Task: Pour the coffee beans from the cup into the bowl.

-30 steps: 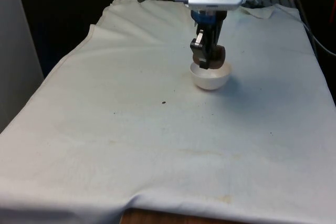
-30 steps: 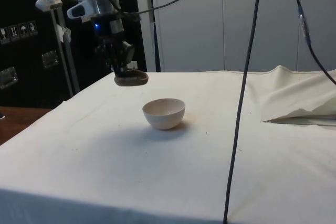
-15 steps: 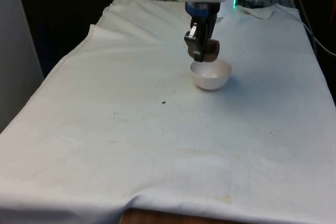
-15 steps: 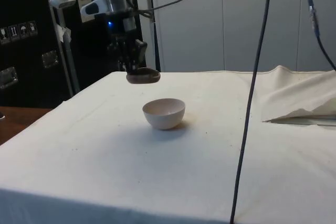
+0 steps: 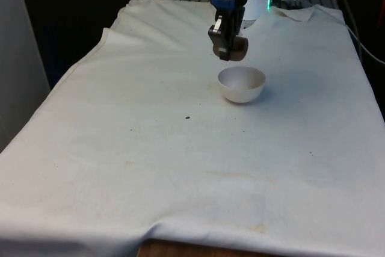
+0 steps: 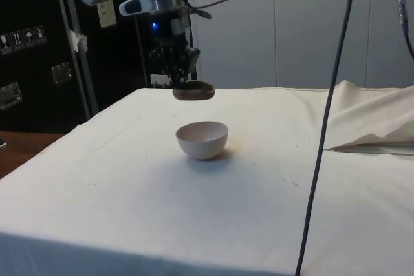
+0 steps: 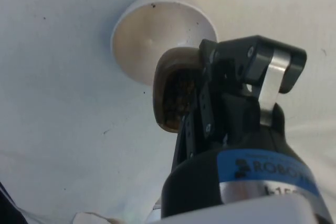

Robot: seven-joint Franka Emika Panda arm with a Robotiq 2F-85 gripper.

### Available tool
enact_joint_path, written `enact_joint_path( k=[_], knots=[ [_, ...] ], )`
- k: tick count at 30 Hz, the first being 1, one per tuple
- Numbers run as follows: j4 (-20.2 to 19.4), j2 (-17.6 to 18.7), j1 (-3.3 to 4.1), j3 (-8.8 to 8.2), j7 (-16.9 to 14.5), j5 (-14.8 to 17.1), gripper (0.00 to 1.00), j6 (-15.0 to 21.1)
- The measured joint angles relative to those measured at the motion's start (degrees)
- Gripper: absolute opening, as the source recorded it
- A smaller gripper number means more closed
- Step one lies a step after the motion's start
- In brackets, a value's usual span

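White cloth underlies a brown, bean-filled cup [image 7: 176,95] above an off-white bowl [image 5: 241,84].

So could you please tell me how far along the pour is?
Done: the end effector has the cup lifted above the bowl. In hand: the cup is level, beans inside. Left: tipping them into the bowl, which looks empty.

Robotics lab: cloth-draped table [image 5: 180,167], black curtains [image 5: 78,4] behind, dark cabinets [image 6: 32,50], hanging cables [image 6: 326,127], pale wall panels [image 6: 304,24].
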Motion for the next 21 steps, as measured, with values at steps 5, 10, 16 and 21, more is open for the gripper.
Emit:
enact_joint_path(
  k=[5, 10, 16, 21],
  knots=[
    [-2.3, -1.7, -0.06, -0.23, -0.2, 0.0, 0.0, 0.9],
    [-4.8, -3.4, -0.11, -0.52, -0.2, 0.0, 0.0, 1.6],
    [-6.1, -4.2, -0.11, -0.86, 0.1, 0.0, 0.0, 2.2],
    [-7.0, -4.9, -0.17, -1.83, 0.1, -0.1, 0.0, 2.3]
  ],
)
